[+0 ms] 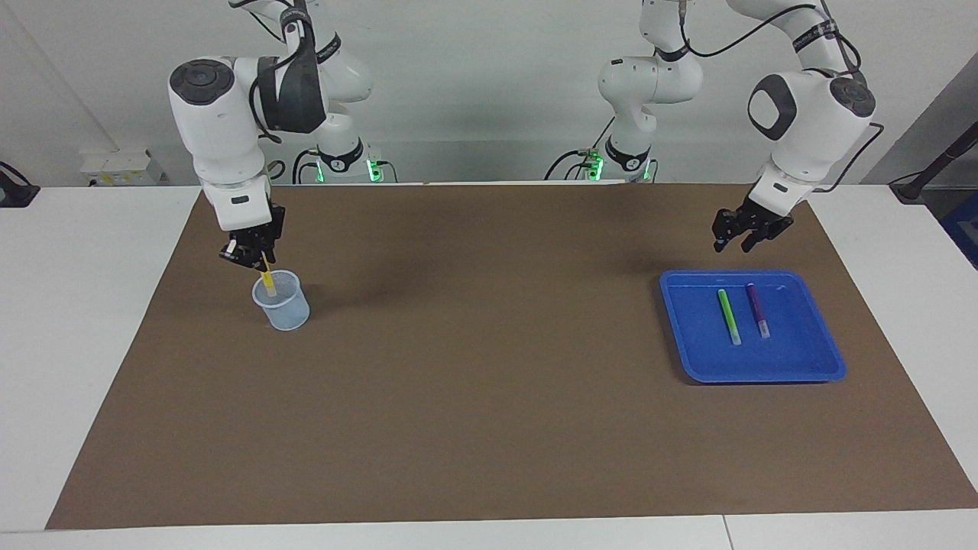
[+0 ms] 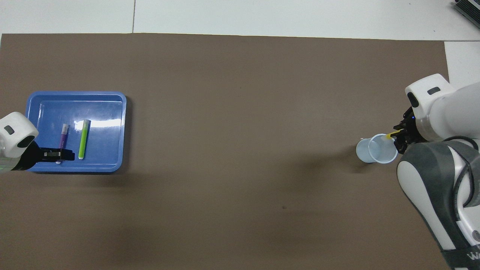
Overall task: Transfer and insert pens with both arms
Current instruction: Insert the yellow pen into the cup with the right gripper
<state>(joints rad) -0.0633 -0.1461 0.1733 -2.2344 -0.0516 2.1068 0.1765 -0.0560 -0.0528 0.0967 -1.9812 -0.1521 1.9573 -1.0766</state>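
Note:
My right gripper (image 1: 257, 262) is shut on the yellow pen (image 1: 268, 280) and holds it upright, with its lower end inside the mouth of a clear plastic cup (image 1: 283, 307) at the right arm's end of the table. In the overhead view the right gripper (image 2: 399, 137) and the yellow pen (image 2: 391, 135) sit at the cup's (image 2: 378, 150) rim. The green pen (image 1: 729, 316) (image 2: 83, 138) and the purple pen (image 1: 757, 310) (image 2: 63, 136) lie side by side in a blue tray (image 1: 821, 359) (image 2: 75, 94). My left gripper (image 1: 736, 244) (image 2: 66, 154) hangs open and empty over the tray's edge nearer the robots.
A brown mat (image 1: 489, 382) covers the table's middle between the cup and the tray. The white bases of my two arms, with green lights (image 1: 345, 156), stand at the robots' edge of the table.

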